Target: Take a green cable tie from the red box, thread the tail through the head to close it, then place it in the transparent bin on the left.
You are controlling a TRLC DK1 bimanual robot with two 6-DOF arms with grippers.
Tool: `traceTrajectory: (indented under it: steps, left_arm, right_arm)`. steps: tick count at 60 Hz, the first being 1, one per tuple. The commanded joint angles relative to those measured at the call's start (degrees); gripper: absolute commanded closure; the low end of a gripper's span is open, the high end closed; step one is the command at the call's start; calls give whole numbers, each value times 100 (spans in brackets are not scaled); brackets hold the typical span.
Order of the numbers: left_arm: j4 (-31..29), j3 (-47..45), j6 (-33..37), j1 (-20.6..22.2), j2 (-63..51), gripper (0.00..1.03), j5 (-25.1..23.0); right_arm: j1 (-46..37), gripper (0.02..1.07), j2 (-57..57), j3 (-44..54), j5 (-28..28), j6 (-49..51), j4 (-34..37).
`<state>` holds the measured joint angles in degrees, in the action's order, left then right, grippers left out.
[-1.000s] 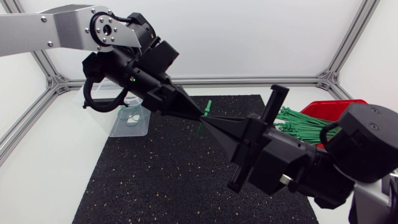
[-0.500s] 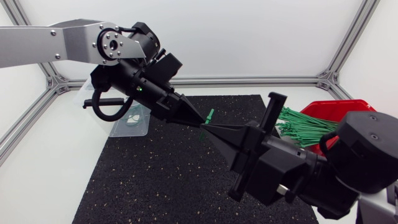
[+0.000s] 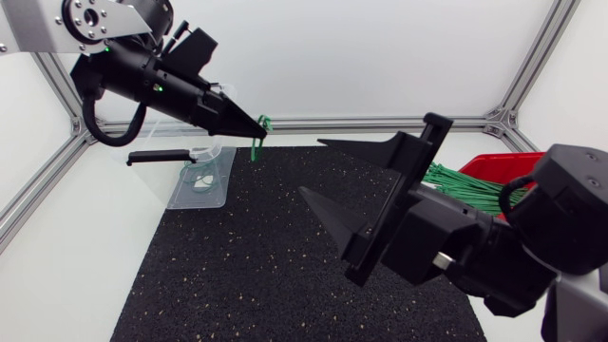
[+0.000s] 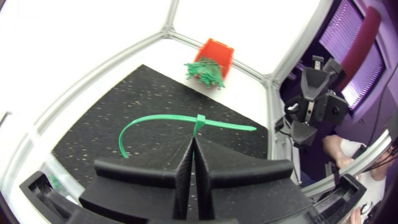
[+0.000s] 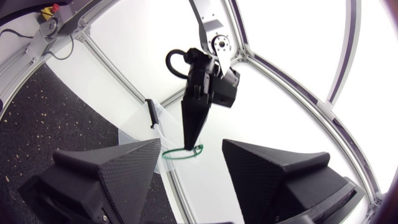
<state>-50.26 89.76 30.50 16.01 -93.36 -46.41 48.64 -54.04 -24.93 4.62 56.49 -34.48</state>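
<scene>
green cable tie is pinched at the tip of the left jaws, which are clamped tight on it, up in the air near the transparent bin. right jaws are spread wide apart with nothing in them, above the black mat by the red box.

On a white table, a black speckled foam mat, with a clear plastic bin on its far left corner and a red plastic box off its far right corner, a bundle of green cable ties spilling from the box toward the mat. Above the mat's far edge, right of the bin, a green cable tie at the tip of the matte black left gripper; well to its right, over the mat, the right gripper.
</scene>
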Motion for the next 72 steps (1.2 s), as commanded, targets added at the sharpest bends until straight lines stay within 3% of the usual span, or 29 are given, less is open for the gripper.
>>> traceTrajectory:
  steps: [1, 9, 15, 31, 39, 42, 44, 47, 51, 72]
  left_arm:
    - [245, 411, -457, -362, 169, 100, 361]
    - [763, 719, -1020, -845, -59, 100, 1416]
    - [728, 956, -1160, -1144, -393, 100, 1802]
    - [913, 930, -1284, -1381, -815, 100, 2629]
    - [1001, 868, -1319, -1373, -947, 79, 3094]
    - [1001, 877, -1407, -1364, -1009, 58, 3305]
    - [992, 868, -1442, -1364, -1000, 38, 3376]
    - [965, 859, -1486, -1355, -982, 27, 3376]
    - [965, 789, -1538, -1320, -868, 4, 3472]
    - [1185, -19, -1521, -1337, 125, 4, 3894]
  right_arm:
    - [-206, 16, -212, -249, -23, -244, 82]
    - [-558, 12, -423, -478, -67, -490, 275]
    - [-698, 11, -520, -654, -207, -657, 504]
    - [-777, 7, -643, -689, -691, -745, 794]
    - [-786, 7, -564, -742, -840, -859, 1154]
    - [-786, 7, -520, -750, -919, -876, 1216]
    - [-777, 7, -476, -768, -981, -929, 1321]
    - [-769, 7, -414, -777, -1025, -973, 1418]
    - [-760, 7, -326, -812, -1139, -1017, 1567]
    - [-1331, 7, 324, -953, -1526, -1764, 2367]
